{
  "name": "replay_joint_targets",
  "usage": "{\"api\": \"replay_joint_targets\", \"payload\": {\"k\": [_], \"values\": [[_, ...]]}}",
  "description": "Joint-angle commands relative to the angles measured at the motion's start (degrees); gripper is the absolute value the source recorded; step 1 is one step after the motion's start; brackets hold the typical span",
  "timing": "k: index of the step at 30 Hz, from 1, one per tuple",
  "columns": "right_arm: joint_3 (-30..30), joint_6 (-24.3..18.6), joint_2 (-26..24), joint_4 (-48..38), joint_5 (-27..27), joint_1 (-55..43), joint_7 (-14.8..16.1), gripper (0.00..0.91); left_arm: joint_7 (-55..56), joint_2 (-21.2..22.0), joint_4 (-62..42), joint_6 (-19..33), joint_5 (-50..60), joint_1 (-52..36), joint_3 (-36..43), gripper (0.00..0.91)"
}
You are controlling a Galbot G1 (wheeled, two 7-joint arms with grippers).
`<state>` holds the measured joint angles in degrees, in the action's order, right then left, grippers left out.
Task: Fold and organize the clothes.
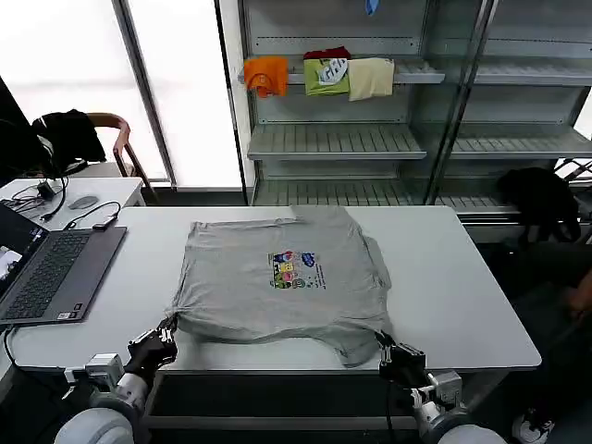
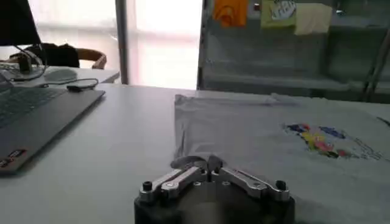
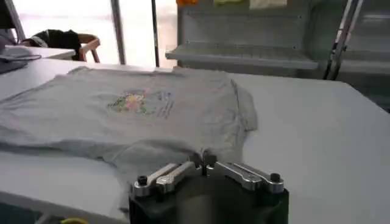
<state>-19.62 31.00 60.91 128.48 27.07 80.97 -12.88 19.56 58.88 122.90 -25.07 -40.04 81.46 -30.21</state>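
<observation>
Grey thin shirt (image 1: 282,277) lies on your bench (image 1: 462,296); left gripper (image 1: 163,337) fingers clamp its near corner, right gripper (image 1: 386,349) fingers clamp its near edge.

Light grey shirt (image 1: 277,277), blue-yellow-pink chest print (image 1: 294,269)

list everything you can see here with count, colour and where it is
shirt: 1, light grey with small colourful print, spread on the table
table: 1, white, centre
laptop: 1, dark grey, open, on the table's left side
garments: 4, orange, red, green, cream, on the upper shelf
shelving: 1, grey, behind the table
chair: 1, brown, far left by the window
left pincer: 1, black, shut on the shirt's near left edge
right pincer: 1, black, shut on the shirt's near right edge
</observation>
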Motion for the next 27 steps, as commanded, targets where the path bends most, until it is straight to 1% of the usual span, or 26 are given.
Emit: {"api": "replay_joint_targets", "payload": {"k": [1, 5, 9, 12, 13, 16, 22, 27], "values": [[0.49, 1.93, -0.31, -6.08, 3.66, -12.59, 0.36, 0.000, 2.91, 1.42, -2.36, -0.27, -1.15, -12.28, 3.84, 0.000], [1.41, 1.96, -0.46, -9.17, 3.78, -16.54, 0.87, 0.000, 4.62, 2.77, -5.44, -0.84, -1.07, -16.59, 6.36, 0.000], [3.57, 1.75, -0.55, -13.67, 3.67, -24.74, 1.51, 0.000, 5.78, 3.43, -8.88, -0.94, -0.82, -19.66, 8.36, 0.000], [5.28, 1.17, -0.06, -17.69, 3.43, -29.69, 1.65, 0.000, 6.28, 3.85, -12.18, -0.94, -0.63, -22.24, 9.27, 0.000], [6.14, 0.31, 0.25, -19.88, 3.40, -31.65, 1.78, 0.000, 6.39, 3.93, -13.32, -0.91, -0.39, -23.26, 9.69, 0.000], [7.40, -0.47, 1.11, -23.51, 2.92, -34.79, 2.14, 0.000, 6.93, 4.56, -15.25, -0.86, -0.24, -25.07, 10.23, 0.000], [9.51, -2.45, 2.65, -28.87, 0.27, -37.65, 3.28, 0.000, 7.17, 5.37, -19.06, -0.68, 0.59, -27.28, 10.99, 0.000], [10.30, -3.11, 3.56, -31.53, -1.10, -38.01, 3.90, 0.000, 6.84, 5.93, -21.76, -0.53, 1.36, -28.70, 11.72, 0.010]]}}
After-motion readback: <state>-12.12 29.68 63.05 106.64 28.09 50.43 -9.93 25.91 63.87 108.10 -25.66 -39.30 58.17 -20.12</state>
